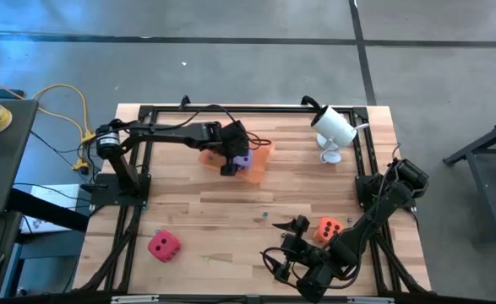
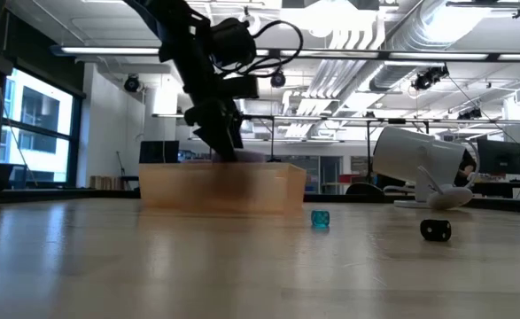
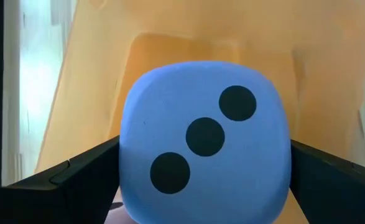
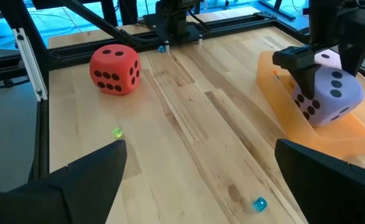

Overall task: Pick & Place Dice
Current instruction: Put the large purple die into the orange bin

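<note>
The left gripper stands open around the lavender-purple die in the translucent orange tray — seemingly just released. The right gripper waits open beside the orange die. Lifting crookedly could snag the die — tipping it out.

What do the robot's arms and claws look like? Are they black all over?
Mostly, yes. Both arms are dark and jointed, with thin black cables looping along them. The left claw and the right claw each have two flat, wedge-shaped black fingers. No coloured markings show on them.
</note>
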Controlling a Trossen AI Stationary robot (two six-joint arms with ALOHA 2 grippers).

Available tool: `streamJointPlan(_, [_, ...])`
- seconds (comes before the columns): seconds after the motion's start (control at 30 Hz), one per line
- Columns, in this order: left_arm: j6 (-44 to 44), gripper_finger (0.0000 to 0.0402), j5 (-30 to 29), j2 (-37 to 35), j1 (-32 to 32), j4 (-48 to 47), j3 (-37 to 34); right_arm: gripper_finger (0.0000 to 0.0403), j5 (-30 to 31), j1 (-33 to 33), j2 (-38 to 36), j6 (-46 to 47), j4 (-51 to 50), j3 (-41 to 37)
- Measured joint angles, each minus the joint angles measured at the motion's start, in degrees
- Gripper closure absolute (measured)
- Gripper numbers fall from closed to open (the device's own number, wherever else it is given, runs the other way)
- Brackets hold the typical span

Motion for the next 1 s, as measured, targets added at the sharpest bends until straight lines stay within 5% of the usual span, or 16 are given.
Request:
streamJointPlan(0.43, [-5.3, 0.0006, 0.0, -0.1, -0.6, 0.4, 0.0, 0.0004, -0.1, 0.0, 0.0, 0.0, 0.0, 0.0])
streamJointPlan(0.63, [-15.6, 0.0006, -9.7, -0.1, -0.6, 2.9, 0.1, 0.0004, -0.2, 0.0, 0.0, 0.0, 0.0, 0.0])
streamJointPlan(1.0, [-20.2, 0.0006, -10.3, -0.1, -0.3, 5.4, 0.1, 0.0004, -0.2, 0.0, 0.0, 0.0, 0.0, 0.0])
